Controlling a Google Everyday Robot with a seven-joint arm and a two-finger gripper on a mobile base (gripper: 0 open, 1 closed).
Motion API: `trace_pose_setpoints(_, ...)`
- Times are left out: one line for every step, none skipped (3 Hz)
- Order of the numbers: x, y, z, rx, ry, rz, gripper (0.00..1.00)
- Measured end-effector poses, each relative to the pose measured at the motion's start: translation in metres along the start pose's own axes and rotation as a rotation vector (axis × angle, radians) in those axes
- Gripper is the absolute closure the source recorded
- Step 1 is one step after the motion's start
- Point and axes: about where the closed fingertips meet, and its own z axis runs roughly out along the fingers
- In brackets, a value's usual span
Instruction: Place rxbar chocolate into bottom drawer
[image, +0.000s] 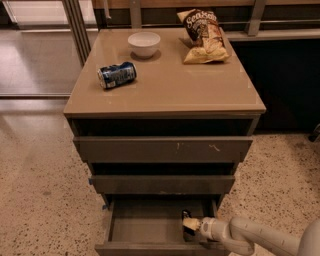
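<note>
The bottom drawer (150, 247) of the grey-brown cabinet is pulled open, and its tray shows from above. My gripper (190, 224) reaches in from the lower right and is inside the drawer at its right side, low over the floor. It is shut on the rxbar chocolate (186, 215), a small dark bar that sticks up from between the cream fingertips. The bar is mostly hidden by the fingers.
On the cabinet top (165, 90) a blue soda can (116, 75) lies on its side. A white bowl (144, 44) and a black-and-yellow chip bag (202, 35) are at the back. The two upper drawers (162, 149) stand slightly out. Speckled floor surrounds the cabinet.
</note>
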Motion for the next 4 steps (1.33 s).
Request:
trace_pose_setpoints(-0.0058,-0.0204,0.0229,0.028,0.011,0.015,1.0)
trace_pose_setpoints(-0.0086,-0.0217,0.0255,0.031,0.009,0.012,0.82)
trace_pose_setpoints(-0.0086,-0.0217,0.0255,0.031,0.009,0.012,0.59)
trace_pose_setpoints(-0.0086,-0.0217,0.0255,0.031,0.009,0.012,0.36)
